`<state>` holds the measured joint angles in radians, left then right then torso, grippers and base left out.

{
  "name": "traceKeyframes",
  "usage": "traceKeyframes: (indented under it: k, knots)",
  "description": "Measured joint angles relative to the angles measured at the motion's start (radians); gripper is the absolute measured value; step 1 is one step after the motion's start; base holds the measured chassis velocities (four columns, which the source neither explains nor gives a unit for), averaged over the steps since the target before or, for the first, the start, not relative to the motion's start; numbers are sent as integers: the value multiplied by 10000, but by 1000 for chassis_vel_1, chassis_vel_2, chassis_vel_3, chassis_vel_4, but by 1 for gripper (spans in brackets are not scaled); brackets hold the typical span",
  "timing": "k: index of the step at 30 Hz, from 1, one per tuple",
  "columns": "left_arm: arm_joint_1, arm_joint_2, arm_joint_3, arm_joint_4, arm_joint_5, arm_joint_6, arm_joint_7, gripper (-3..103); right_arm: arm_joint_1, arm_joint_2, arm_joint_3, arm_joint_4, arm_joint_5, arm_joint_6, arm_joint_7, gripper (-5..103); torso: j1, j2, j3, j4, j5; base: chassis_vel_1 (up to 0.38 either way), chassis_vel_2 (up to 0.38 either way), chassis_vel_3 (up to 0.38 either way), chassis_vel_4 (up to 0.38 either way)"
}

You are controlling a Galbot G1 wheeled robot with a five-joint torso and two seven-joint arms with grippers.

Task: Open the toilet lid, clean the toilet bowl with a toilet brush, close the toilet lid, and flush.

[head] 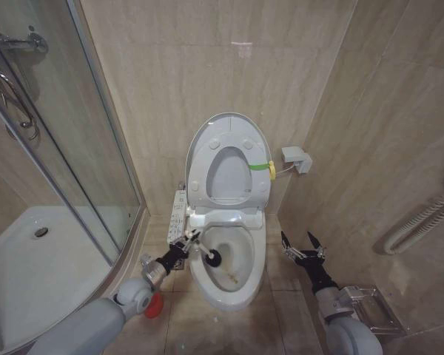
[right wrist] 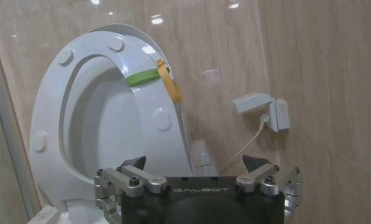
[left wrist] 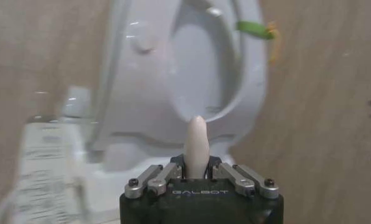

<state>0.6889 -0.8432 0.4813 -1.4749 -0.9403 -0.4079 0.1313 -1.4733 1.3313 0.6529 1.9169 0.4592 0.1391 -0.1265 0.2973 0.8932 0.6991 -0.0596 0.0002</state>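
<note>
Over the bowl's left rim: my left gripper (head: 186, 242), fingers clamped on the brush (head: 206, 254)
Brush: thin pale handle (left wrist: 196, 142) pinched between my left fingers, running from the gripper toward the bowl's middle; dark round head just past the fingertips, inside the bowl (head: 233, 290), above the brownish stain (head: 234, 279)
Bowl: white, straight ahead of me on the floor, control strip (head: 177, 219) along its left side, just behind my left gripper
Lid (head: 229, 122): raised, leaning against the back wall, with the seat (head: 229, 198) folded up against it; a yellow-green band (head: 262, 167) wraps the seat's right edge
Right gripper (head: 303, 246): fingers spread apart, holding nothing, hanging just right of the bowl and clear of it
From my right wrist: lid (right wrist: 54, 93) and seat stand upright ahead, band (right wrist: 142, 77) on the near edge
Red holder (head: 154, 304): on the floor left of the bowl, beside my left forearm
</note>
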Motion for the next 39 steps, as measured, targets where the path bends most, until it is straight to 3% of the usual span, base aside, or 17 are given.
traceKeyframes:
  k: [2,6,20,30,39]
  knots:
    - [485,153,80,-771,146,45,-95,22,0,0,0,0,0,0,0,100,-1,0,0,1,-2,0,0,0,0]
    - [854,235,188,-977,382,126,197,22,0,0,0,0,0,0,0,100,-2,0,0,4,-2,0,0,0,0]
    - [-344,-322,289,678,200,127,346,22,0,0,0,0,0,0,0,100,-1,0,0,0,-2,0,0,0,0]
    - [27,140,107,-415,435,67,302,22,0,0,0,0,0,0,0,100,-1,0,0,1,-1,0,0,0,0]
    - [102,-19,-399,724,1051,-70,277,22,0,0,0,0,0,0,0,100,-1,0,0,1,-3,0,0,0,0]
